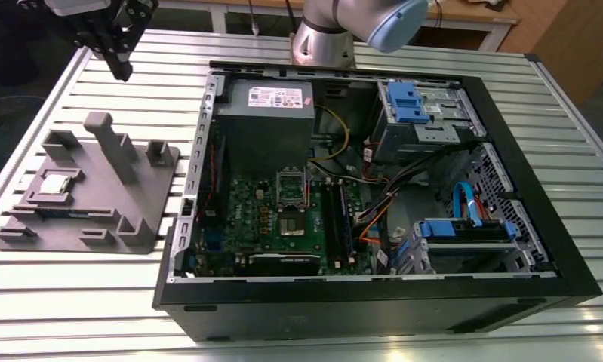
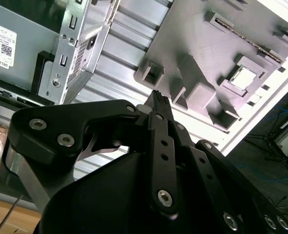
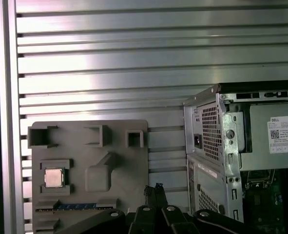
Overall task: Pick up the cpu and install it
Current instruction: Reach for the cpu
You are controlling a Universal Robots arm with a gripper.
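Gripper (image 1: 123, 69) hangs well clear of the grey fixture (image 1: 148, 202), fingertips pressed together with nothing between them. We record the cpu (image 1: 59, 183) lying flat in a square pocket of that fixture, untouched.

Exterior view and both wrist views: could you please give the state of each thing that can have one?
tool, shut, holding nothing, raised off the table.
cpu, lying flat in its recess on the grey holder, not grasped.
grey holder, flat on the table.
computer case, on its side, side panel off, inside exposed.
motherboard socket, looks empty.
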